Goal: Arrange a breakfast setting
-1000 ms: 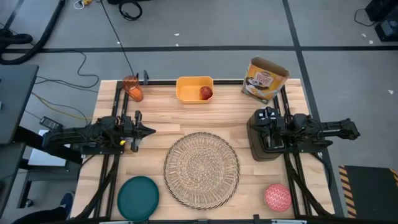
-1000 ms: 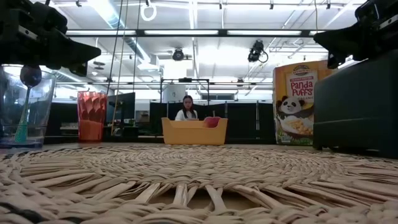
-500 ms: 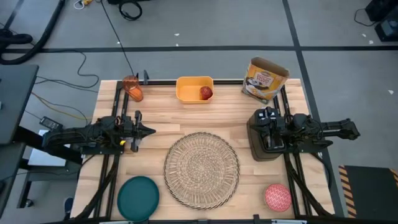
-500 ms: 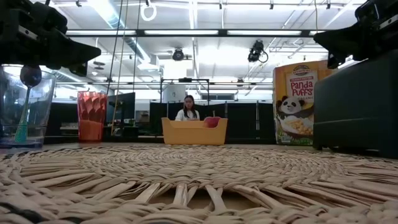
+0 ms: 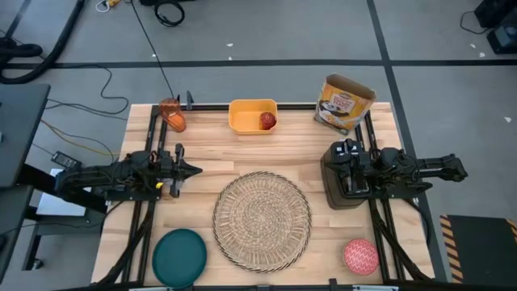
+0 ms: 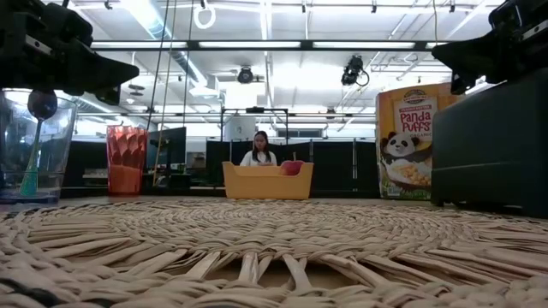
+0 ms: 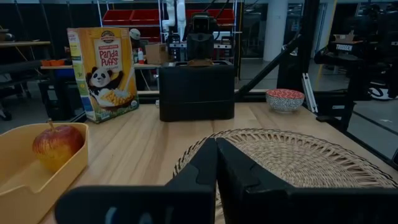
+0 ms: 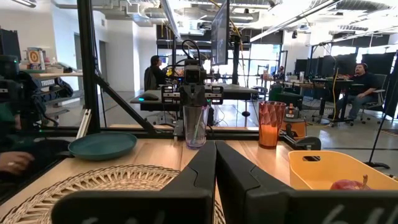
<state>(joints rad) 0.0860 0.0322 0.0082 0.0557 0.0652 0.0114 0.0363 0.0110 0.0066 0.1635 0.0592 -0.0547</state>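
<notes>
The round woven placemat lies mid-table. The teal plate sits at the near left and the pink bowl at the near right. A red apple lies in the yellow tub at the far edge, and the orange cup stands to its left. A small blue utensil stands in a clear glass. A brown toast edge shows in the black toaster. My left gripper hovers shut left of the mat. My right gripper is shut above the toaster.
A cereal box stands at the far right corner. The toaster sits right of the mat, under my right arm. Black frame rails run along the table's left, right and far sides. People show in the room beyond the table.
</notes>
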